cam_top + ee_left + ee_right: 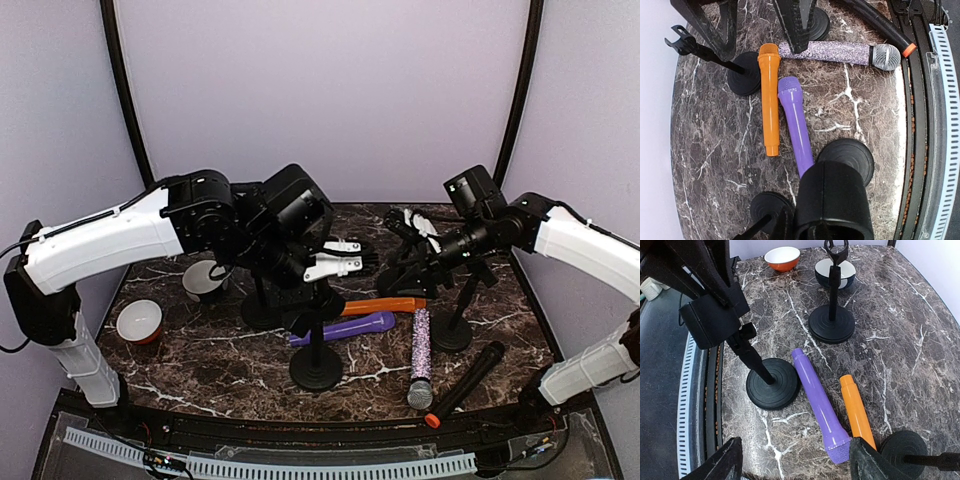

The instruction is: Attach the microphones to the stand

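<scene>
Nothing of the task is done yet, as far as the views show. All four microphones lie flat on the dark marble counter [715,165]. The all orange microphone [770,100] and the all purple microphone [796,125] lie side by side in the middle, almost touching. The glittery lilac microphone with silver mesh head [835,51] lies across, its tail end just beside the head of the orange one. The black microphone with orange end [470,378] lies closest to the front edge. The black stands with round bases [856,150] are placed around them. I count four in the left wrist view, and the clips which I can see are empty.

The right gripper [795,445] hangs above the heads of the purple and orange microphones, its jaws wide open with nothing between them. The left gripper [362,258] is at the top of the front middle stand. Its jaws are closed, and it seems they hold the stand.

So all four attachments are left. I think the step in hand is the first pick, probably of the purple or orange microphone, because the open jaws are over them.
</scene>
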Tool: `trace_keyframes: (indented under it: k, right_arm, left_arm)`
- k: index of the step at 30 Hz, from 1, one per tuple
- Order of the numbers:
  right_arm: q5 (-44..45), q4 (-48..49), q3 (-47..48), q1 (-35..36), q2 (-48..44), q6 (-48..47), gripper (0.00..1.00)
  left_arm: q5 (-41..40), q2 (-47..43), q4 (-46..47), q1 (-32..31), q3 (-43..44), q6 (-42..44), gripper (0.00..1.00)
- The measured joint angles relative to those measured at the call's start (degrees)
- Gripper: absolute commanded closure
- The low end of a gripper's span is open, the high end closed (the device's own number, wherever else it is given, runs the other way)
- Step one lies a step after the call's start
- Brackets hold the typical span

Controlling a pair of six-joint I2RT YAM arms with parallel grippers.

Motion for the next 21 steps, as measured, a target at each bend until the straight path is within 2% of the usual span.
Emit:
trace_keyframes:
  k: [4,8,14,21]
  right_arm:
    - [-0.42,-0.02,0.00,0.46,0.02,-0.24,0.27]
    - [-0.87,-0.04,0.00,1.29,0.37,-0.42,0.27]
    - [-0.55,-0.83,1.03,3.89,1.84,-1.51,0.27]
    - [0.37,-2.97,7.61,8.41,4.11,-2.36,0.28]
  left_arm:
    - [-1.75,-1.16,3.58,-0.02,-2.89,1.84,0.56]
    - [-4.57,-3.10,8.83,0.00,-6.82,1.16,0.38]
    - [-7.58,-10.88,14.64,-0.42,-12.28,-2.86,0.29]
    - [-9.29,-32.35,29.62,-0.85,-34.16,-13.07,0.28]
